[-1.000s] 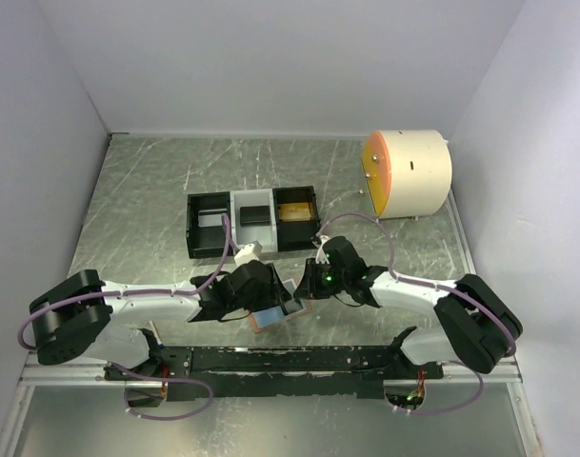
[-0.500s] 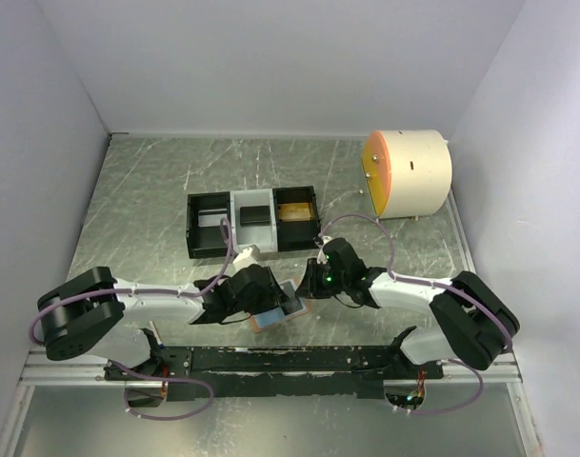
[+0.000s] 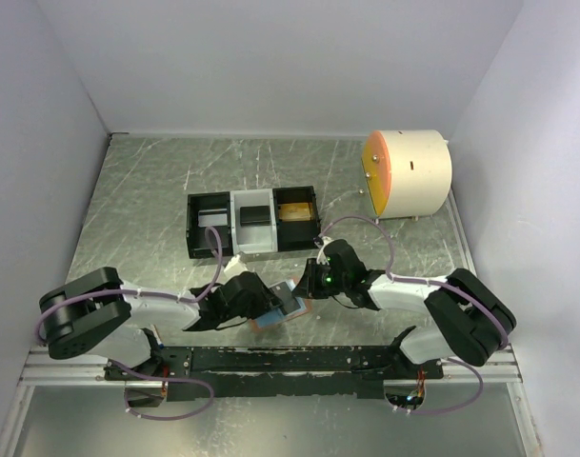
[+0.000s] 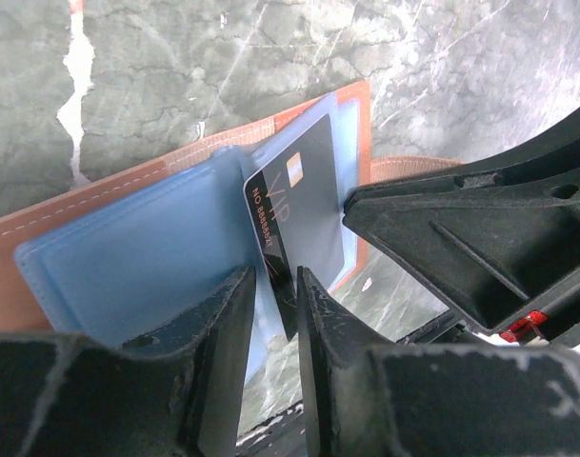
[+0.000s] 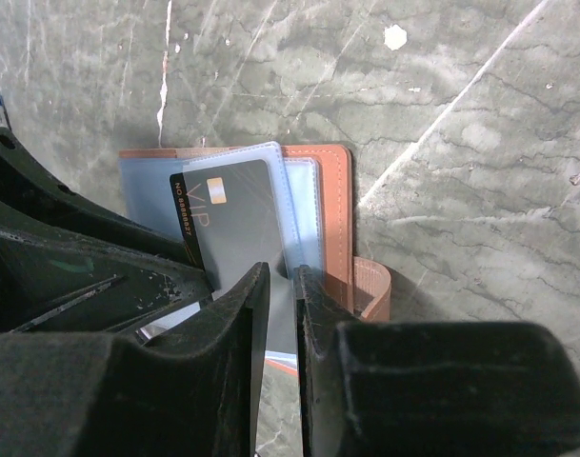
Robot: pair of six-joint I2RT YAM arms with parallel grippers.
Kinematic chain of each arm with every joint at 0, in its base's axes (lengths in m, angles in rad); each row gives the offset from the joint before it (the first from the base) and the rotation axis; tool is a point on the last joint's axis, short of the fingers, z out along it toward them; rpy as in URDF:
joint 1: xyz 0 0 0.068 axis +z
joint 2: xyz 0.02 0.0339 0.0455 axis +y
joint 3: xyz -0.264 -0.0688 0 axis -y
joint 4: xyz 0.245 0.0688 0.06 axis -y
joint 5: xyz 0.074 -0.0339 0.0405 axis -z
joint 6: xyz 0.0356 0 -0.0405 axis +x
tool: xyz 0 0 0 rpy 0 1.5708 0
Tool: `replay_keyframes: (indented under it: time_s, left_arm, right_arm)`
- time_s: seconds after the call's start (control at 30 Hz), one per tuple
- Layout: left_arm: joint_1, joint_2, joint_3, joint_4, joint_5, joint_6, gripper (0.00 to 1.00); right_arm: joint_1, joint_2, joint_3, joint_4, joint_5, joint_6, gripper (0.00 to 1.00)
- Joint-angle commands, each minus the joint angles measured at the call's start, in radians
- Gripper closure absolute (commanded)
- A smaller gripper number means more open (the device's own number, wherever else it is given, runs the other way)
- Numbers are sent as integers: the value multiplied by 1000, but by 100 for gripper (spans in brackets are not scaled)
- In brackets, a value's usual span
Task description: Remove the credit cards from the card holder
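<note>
The salmon-pink card holder (image 3: 263, 325) lies open between my two grippers, showing its pale blue pocket panels (image 4: 128, 257). A dark grey card (image 4: 304, 205) marked VIP sticks out of a pocket. My left gripper (image 4: 275, 286) straddles that card's lower corner. Its jaws stand narrow, and a sliver of light still shows between the card and one finger. My right gripper (image 5: 282, 281) is shut on the edge of a pale pocket panel of the card holder (image 5: 332, 219), beside the dark card (image 5: 237, 219). The holder's small tab (image 5: 373, 286) curls out on the right.
A black-and-grey three-compartment tray (image 3: 251, 221) sits behind the grippers, with dark items in it. A cream drum with an orange face (image 3: 409, 174) stands at the back right. Pale walls close in the left and right sides.
My left gripper's jaws have narrowed around the dark card's corner, and its wrist has dropped slightly toward the near edge. The right gripper keeps its hold on the card holder.
</note>
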Motion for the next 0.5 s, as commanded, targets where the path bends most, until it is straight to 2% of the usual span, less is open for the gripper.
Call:
replay_keyframes:
  time_s: [0.0, 0.1, 0.3, 0.47]
  left_arm:
    - [-1, -25, -9, -19, -40, -16, 65]
    - [-1, -28, 6, -33, -34, 2, 70]
    - [-1, -23, 14, -9, -16, 17, 90]
    - [-1, -31, 39, -58, -16, 22, 93]
  right_arm:
    - [3, 26, -24, -134, 46, -24, 82]
    - [3, 25, -17, -142, 47, -29, 82]
    - [3, 25, -4, -154, 51, -33, 82]
    - [3, 15, -3, -170, 69, -30, 82]
